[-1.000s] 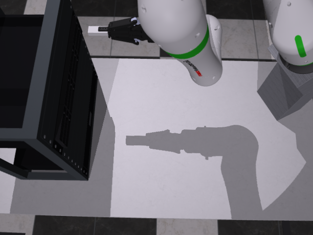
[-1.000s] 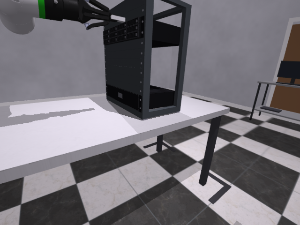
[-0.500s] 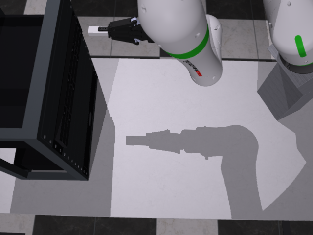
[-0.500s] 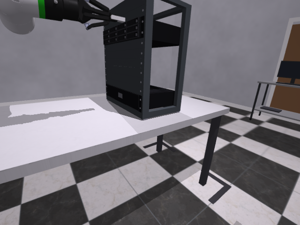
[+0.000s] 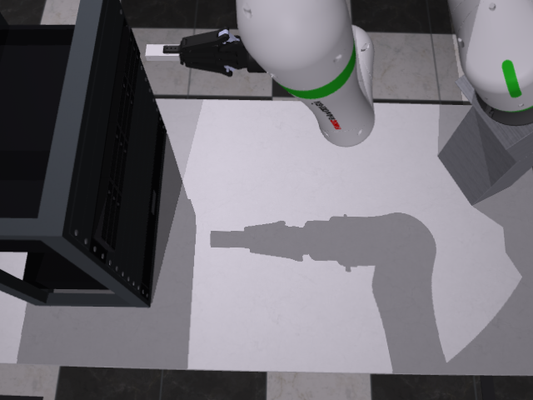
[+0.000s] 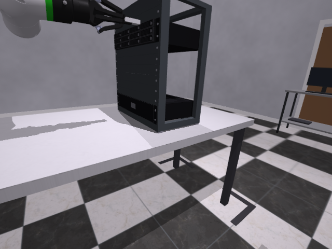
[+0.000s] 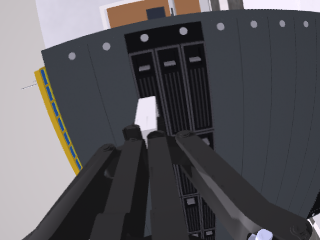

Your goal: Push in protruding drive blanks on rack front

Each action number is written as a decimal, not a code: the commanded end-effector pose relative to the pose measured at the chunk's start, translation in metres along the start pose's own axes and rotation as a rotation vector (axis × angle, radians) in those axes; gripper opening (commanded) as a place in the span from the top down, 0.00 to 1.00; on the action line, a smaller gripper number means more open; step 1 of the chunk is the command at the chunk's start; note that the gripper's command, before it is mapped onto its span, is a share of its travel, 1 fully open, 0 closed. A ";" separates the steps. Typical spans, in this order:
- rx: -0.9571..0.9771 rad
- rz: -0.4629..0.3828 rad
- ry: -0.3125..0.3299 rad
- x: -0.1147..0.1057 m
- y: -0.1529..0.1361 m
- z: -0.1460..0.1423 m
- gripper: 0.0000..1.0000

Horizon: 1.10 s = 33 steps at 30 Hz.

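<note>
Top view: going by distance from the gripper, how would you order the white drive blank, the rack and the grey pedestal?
1. White drive blank, right at the shut gripper tips.
2. Rack, just beyond, at the left.
3. Grey pedestal, far right.

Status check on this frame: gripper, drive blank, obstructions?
Gripper shut, holding white drive blank. Blank protrudes from gripper fingers. Nothing visible in the way.

The top view looks straight down on the white worktop [image 5: 275, 172]. The exterior view stands low beside it. The wrist view faces closely the tall dark metal rack [image 7: 267, 94], which all three share.
</note>
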<state>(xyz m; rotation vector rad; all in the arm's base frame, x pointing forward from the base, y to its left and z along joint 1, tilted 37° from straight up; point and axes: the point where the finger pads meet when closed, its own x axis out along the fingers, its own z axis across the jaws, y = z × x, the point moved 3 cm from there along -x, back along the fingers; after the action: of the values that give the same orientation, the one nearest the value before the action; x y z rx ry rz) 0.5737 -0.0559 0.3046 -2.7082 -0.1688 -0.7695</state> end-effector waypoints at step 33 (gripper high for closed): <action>0.000 0.000 0.001 0.014 0.000 -0.001 0.90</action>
<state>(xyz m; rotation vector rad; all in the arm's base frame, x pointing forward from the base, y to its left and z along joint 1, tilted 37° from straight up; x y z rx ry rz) 0.5847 -0.0556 0.3114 -2.7083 -0.1686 -0.7690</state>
